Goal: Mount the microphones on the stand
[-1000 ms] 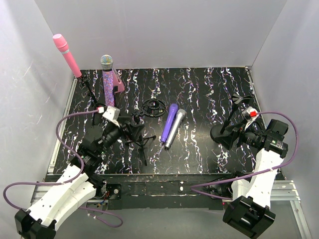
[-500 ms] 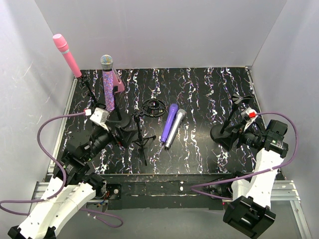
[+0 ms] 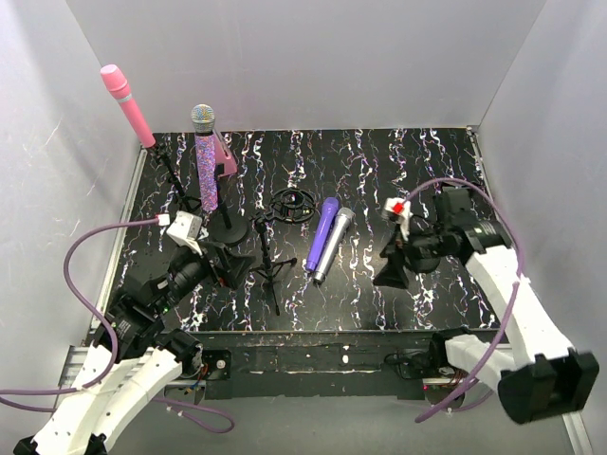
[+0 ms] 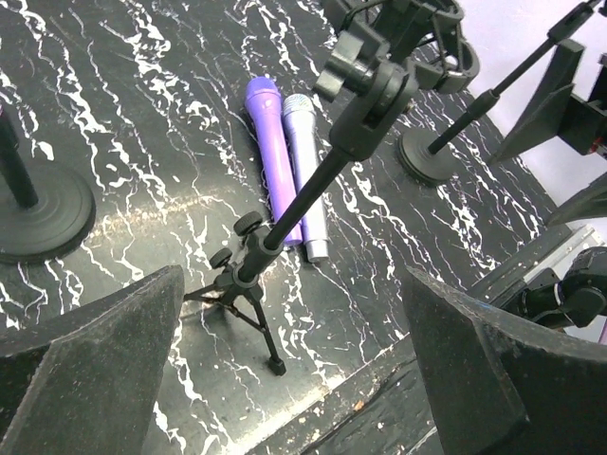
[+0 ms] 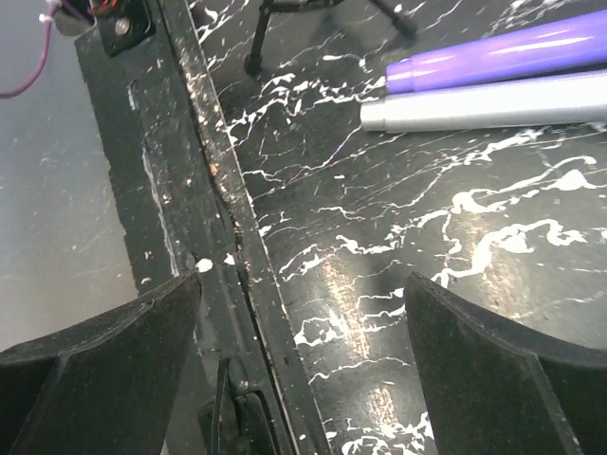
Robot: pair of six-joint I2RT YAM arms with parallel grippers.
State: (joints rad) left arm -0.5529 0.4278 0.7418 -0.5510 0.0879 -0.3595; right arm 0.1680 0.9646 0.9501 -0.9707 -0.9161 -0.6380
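Observation:
The pink microphone (image 3: 125, 104) leans on a thin stand at the far left. On a round-based stand (image 3: 230, 231) the glittery purple microphone (image 3: 206, 161) stands upright. A plain purple microphone (image 3: 322, 232) (image 4: 272, 152) (image 5: 503, 55) and a silver-grey one (image 3: 335, 244) (image 4: 303, 175) (image 5: 484, 104) lie side by side mid-table. An empty tripod stand (image 3: 266, 256) (image 4: 285, 220) is just left of them. My left gripper (image 3: 230, 266) (image 4: 294, 379) is open and empty, near the tripod. My right gripper (image 3: 388, 273) (image 5: 303, 370) is open and empty, well above the mat, right of the lying pair.
A black shock-mount ring (image 3: 292, 204) is fixed to the top of the tripod. A pink wedge block (image 3: 226, 159) stands by the glittery microphone. Another round-based stand (image 4: 429, 156) is under my right arm. The mat's front edge (image 5: 237, 237) runs below my right gripper. Grey walls close three sides.
My left arm pulled back from the glittery microphone's stand toward the near edge, jaws widening. My right arm swung from the right edge in toward the lying microphones.

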